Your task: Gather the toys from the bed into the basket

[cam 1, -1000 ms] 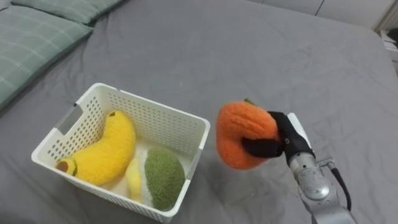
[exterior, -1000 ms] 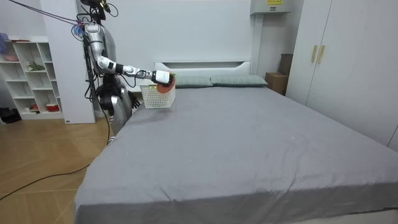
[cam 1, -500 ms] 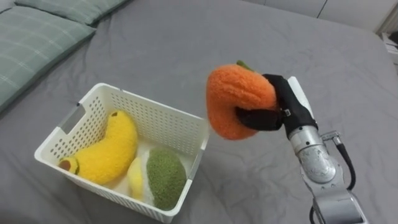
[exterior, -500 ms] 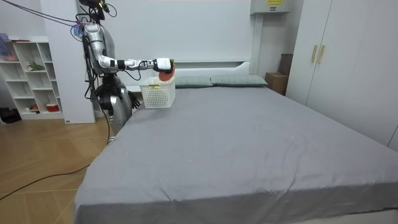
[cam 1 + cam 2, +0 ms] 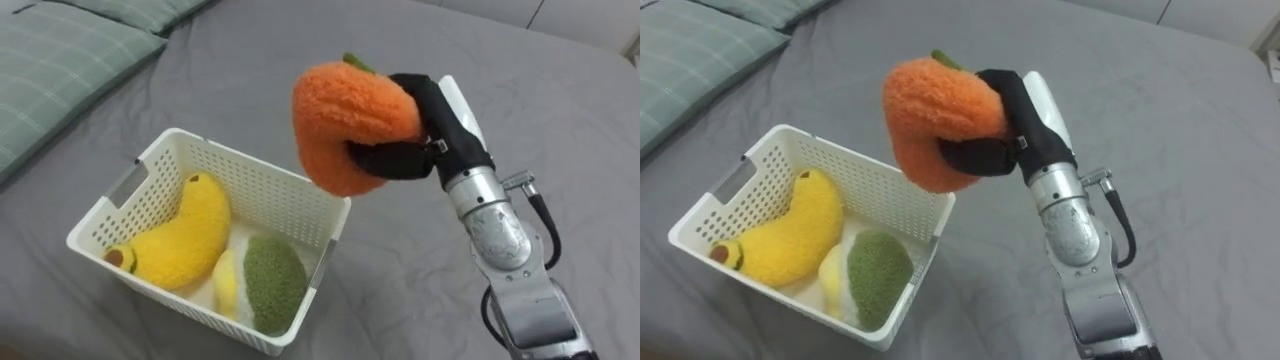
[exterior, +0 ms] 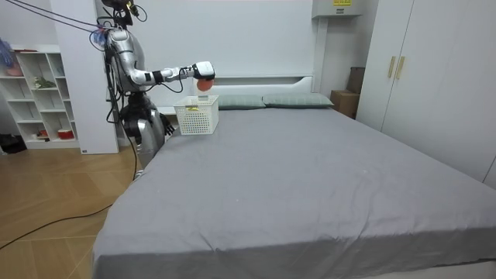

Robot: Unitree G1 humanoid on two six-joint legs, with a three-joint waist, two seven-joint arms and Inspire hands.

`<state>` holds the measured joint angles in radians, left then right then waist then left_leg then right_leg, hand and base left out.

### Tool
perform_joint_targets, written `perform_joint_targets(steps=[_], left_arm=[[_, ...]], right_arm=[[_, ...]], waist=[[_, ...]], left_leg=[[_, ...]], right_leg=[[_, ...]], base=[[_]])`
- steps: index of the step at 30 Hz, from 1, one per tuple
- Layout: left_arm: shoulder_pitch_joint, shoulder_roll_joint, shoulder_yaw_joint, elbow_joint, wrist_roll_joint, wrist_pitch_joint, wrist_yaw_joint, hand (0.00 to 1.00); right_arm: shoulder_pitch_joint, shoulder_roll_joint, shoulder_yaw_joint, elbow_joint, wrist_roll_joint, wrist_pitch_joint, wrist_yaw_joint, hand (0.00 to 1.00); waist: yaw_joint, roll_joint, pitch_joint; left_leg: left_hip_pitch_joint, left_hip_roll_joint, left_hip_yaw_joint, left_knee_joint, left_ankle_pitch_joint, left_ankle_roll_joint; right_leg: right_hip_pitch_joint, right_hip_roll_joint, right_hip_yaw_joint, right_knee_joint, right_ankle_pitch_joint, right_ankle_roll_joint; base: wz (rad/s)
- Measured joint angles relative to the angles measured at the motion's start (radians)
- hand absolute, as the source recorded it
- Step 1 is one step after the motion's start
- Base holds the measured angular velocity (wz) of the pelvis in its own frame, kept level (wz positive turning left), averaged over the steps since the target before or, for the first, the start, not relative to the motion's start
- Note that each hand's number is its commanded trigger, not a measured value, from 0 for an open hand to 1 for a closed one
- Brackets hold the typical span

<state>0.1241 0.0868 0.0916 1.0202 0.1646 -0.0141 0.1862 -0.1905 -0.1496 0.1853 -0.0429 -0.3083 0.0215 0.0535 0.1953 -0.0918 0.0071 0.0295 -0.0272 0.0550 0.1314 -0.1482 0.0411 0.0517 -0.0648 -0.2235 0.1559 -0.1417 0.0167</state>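
Note:
My right hand [image 5: 425, 140] [image 5: 1002, 130] is shut on an orange plush fruit [image 5: 340, 125] [image 5: 930, 120] with a small green stem, held in the air just above the right rim of the white basket [image 5: 150, 170] [image 5: 755, 160]. Inside the basket lie a yellow plush banana [image 5: 185, 235] [image 5: 790, 230] and a green and yellow plush fruit [image 5: 262, 285] [image 5: 865, 270]. In the room view the robot stands beside the bed near its head, its arm stretched out with the orange toy [image 6: 204, 82] over the basket [image 6: 196, 116].
Green checked pillows [image 5: 60, 70] lie at the head of the bed, left of the basket. The grey bedsheet [image 5: 300, 40] spreads out all around. A white shelf unit [image 6: 35, 97] stands behind the robot and wardrobes [image 6: 434, 70] line the room view's right.
My right hand has lifted the orange plush up and to the left, from beside the basket's right wall to above its rim.

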Motion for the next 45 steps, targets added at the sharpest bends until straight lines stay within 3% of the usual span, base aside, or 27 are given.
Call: perform_joint_targets(steps=[1, 2, 3, 21, 45], left_arm=[[-0.004, -0.002, 0.000, 0.000, 0.004, 0.001, 0.001, 0.00], [-0.005, -0.002, 0.000, 0.000, 0.004, 0.002, 0.001, 0.00], [-0.006, -0.003, 0.000, 0.000, 0.006, 0.003, 0.003, 0.00], [-0.027, 0.010, -0.058, 0.000, 0.005, 0.015, 0.030, 0.00], [-0.039, 0.019, -0.058, 0.000, 0.006, 0.017, -0.001, 0.00]], right_arm=[[-0.006, 0.000, 0.012, -0.001, -0.001, 0.002, 0.015, 0.62], [-0.008, 0.000, 0.020, -0.001, -0.002, 0.002, 0.019, 0.20], [-0.011, 0.001, 0.035, -0.001, -0.003, 0.003, 0.031, 0.00], [-0.027, -0.002, 0.163, -0.001, -0.001, 0.024, 0.074, 0.00], [-0.027, -0.001, 0.165, 0.001, -0.001, 0.024, 0.082, 0.00]], waist=[[0.005, 0.000, 0.0000], [0.005, -0.001, 0.0002], [0.008, -0.001, 0.0005], [0.034, -0.014, 0.0084], [0.034, -0.030, 0.0073]], left_leg=[[0.001, 0.000, 0.000, 0.000, 0.000, 0.000], [0.001, 0.000, 0.000, 0.000, 0.000, 0.000], [0.000, 0.000, -0.002, 0.000, 0.000, 0.000], [-0.007, -0.001, -0.013, -0.002, 0.000, 0.000], [-0.010, -0.002, -0.016, 0.002, 0.000, 0.000]], right_leg=[[0.000, 0.000, 0.000, -0.001, 0.000, 0.000], [0.000, 0.000, 0.000, -0.001, 0.000, 0.000], [0.000, 0.000, -0.001, -0.002, 0.000, 0.000], [0.000, 0.000, -0.002, -0.005, 0.000, 0.000], [0.000, 0.000, -0.003, -0.005, 0.000, 0.000]], base=[[0.00], [0.00], [0.04], [0.01], [0.00]])
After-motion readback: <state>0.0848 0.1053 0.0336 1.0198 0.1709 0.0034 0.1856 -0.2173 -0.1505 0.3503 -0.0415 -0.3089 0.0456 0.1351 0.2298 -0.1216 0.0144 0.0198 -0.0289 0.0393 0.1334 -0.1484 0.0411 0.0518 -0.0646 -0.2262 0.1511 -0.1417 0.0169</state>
